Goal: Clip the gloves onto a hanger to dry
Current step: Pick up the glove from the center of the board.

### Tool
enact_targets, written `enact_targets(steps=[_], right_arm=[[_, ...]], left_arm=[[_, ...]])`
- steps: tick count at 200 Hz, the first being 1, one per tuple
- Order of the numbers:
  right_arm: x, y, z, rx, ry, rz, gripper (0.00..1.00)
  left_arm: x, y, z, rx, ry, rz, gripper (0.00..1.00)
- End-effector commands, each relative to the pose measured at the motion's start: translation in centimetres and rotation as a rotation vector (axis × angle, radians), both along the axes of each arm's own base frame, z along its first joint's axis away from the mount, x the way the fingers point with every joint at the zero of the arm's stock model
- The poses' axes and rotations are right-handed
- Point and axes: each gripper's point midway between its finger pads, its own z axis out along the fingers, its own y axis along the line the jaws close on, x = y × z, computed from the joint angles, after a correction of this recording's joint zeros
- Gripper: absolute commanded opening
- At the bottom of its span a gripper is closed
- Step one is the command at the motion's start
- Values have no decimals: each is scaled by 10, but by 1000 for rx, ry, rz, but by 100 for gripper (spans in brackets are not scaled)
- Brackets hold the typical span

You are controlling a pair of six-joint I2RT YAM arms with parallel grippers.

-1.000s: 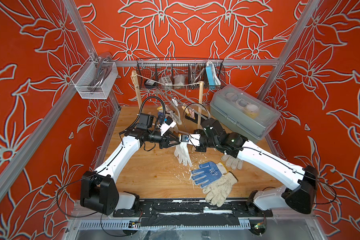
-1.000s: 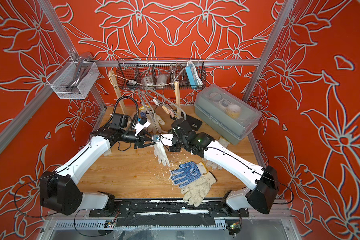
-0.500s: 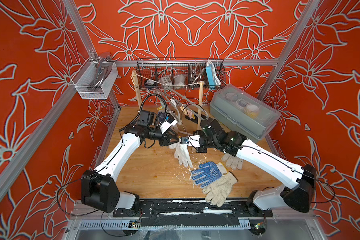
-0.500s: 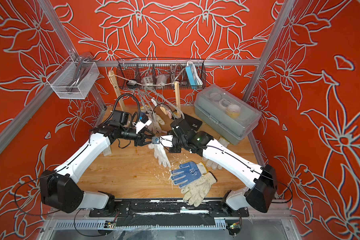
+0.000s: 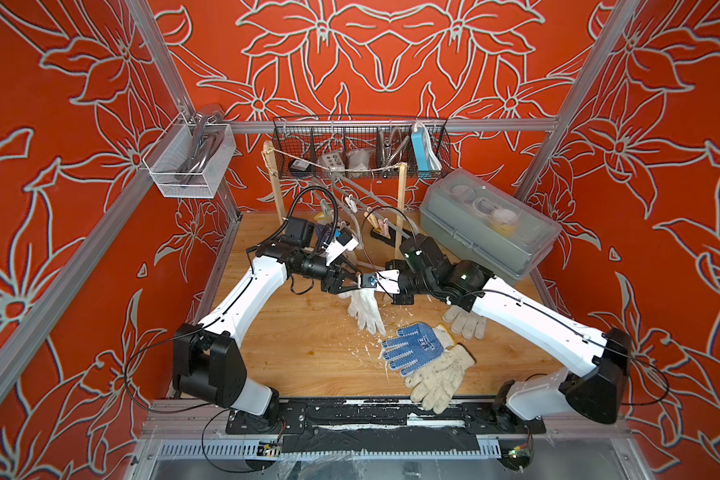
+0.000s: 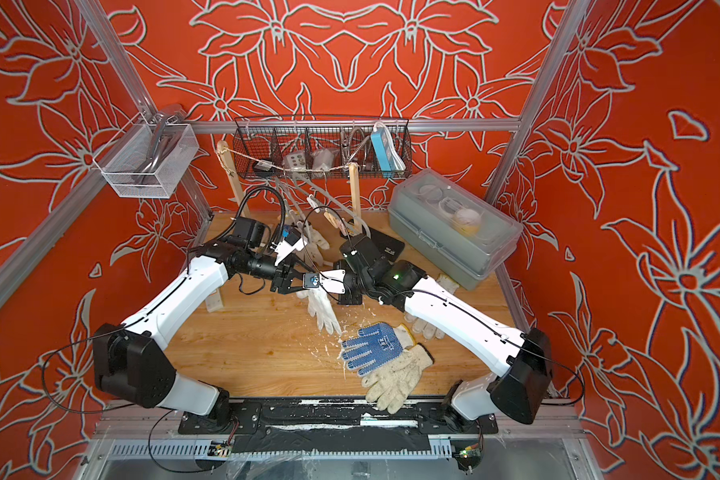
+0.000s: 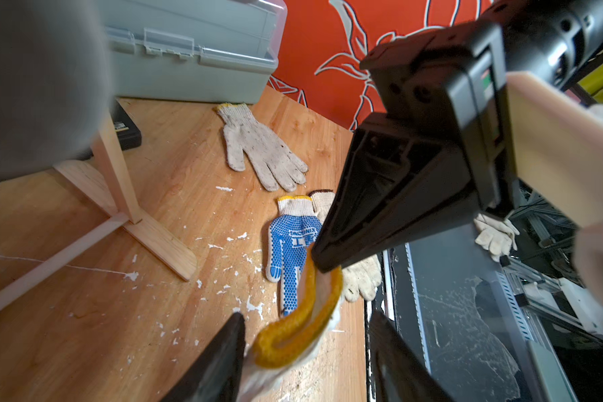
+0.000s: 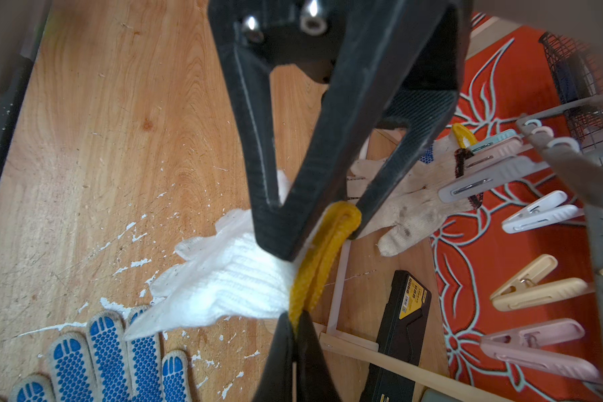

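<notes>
While our right gripper pinches the white glove by its yellow cuff over the wooden table, our left gripper stands spread astride that cuff; the blue-dotted glove lies nearer the front edge.

A grey lidded box sits on the wooden table near a black wire basket on the rail.

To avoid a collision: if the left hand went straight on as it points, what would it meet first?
Probably the yellow cuff of the white glove, between the open fingers of the left hand; the right hand grips it just beyond.
</notes>
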Motion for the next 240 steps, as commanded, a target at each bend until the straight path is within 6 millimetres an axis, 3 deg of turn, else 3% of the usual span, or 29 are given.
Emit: enact_targets(steps=[1, 37, 58, 64, 87, 107, 130, 163, 200, 240], right_arm=[[-1, 2, 13, 36, 1, 3, 0], [2, 0, 14, 41, 2, -13, 0], [6, -2, 17, 85, 29, -54, 0], [9, -3, 19, 112, 47, -76, 5], [12, -2, 32, 236, 130, -144, 32], [8, 1, 45, 403, 299, -189, 47], [5, 6, 43, 538, 485, -240, 57], [19, 2, 19, 566, 607, -393, 62], [22, 15, 15, 628, 719, -387, 58], [20, 17, 12, 640, 761, -374, 15]], left_arm=[[-7, -4, 9, -26, 0, -38, 46], [-4, -3, 3, 18, -6, -16, 16], [2, 1, 1, 63, -15, 15, 4], [4, 2, 1, 73, -20, 25, 2], [10, 3, 4, 74, -53, 64, 0], [13, 2, 10, 40, -90, 90, 0], [14, 2, 12, 28, -101, 102, 0], [11, 1, 17, 4, -105, 97, 1], [10, -1, 21, -36, -98, 97, 1], [10, 1, 18, -28, -92, 114, 4]])
